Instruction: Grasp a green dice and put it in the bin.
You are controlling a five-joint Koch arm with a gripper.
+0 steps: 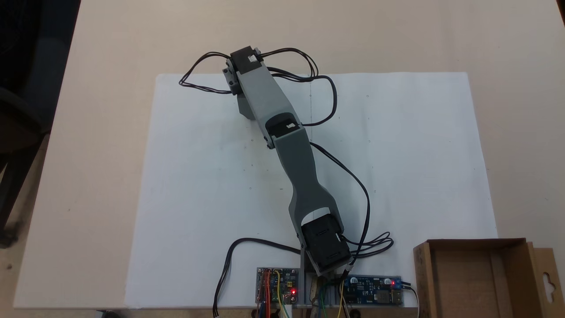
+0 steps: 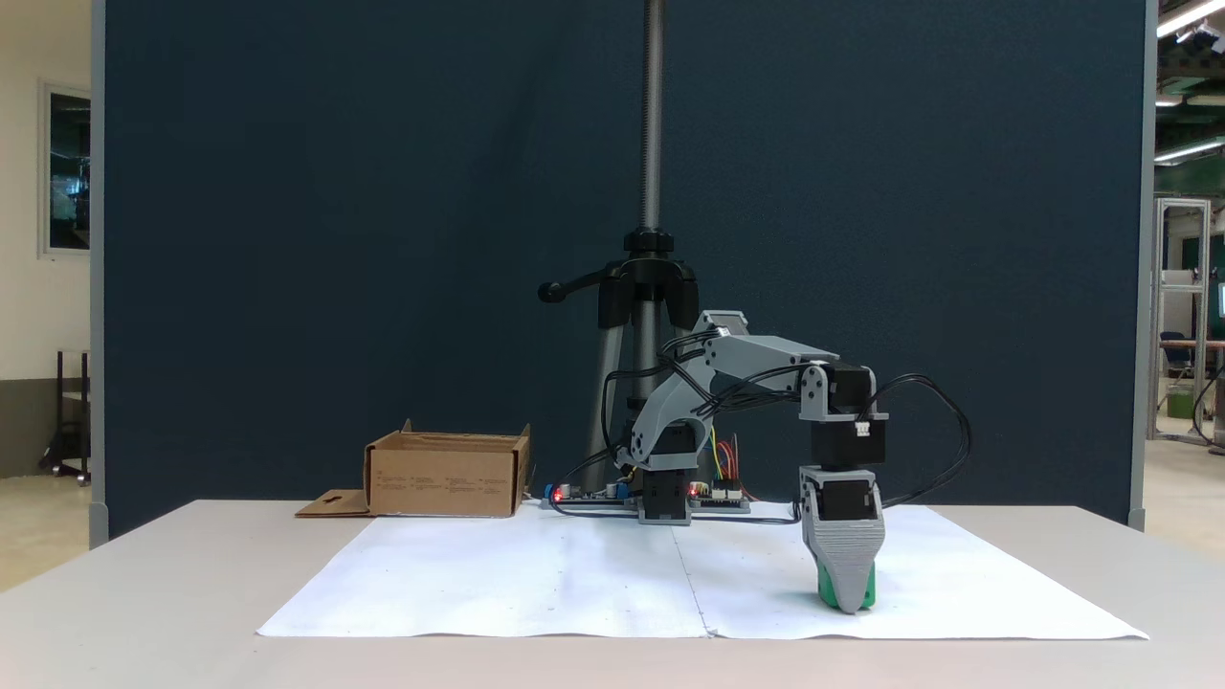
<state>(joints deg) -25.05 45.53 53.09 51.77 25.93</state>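
The green dice [image 2: 846,588] sits low on the white paper sheet [image 2: 536,574], right of centre in the side-on fixed view, with the grey hand [image 2: 848,601] lowered straight over it. One broad jaw faces the camera and covers most of the cube, so whether the hand is clamped on it cannot be told. The arm [image 1: 282,132] reaches from its base at the lower middle toward the upper left in the top-down fixed view. The bin [image 1: 481,274] stands at the lower right there, well apart on the worktop [image 1: 88,132].
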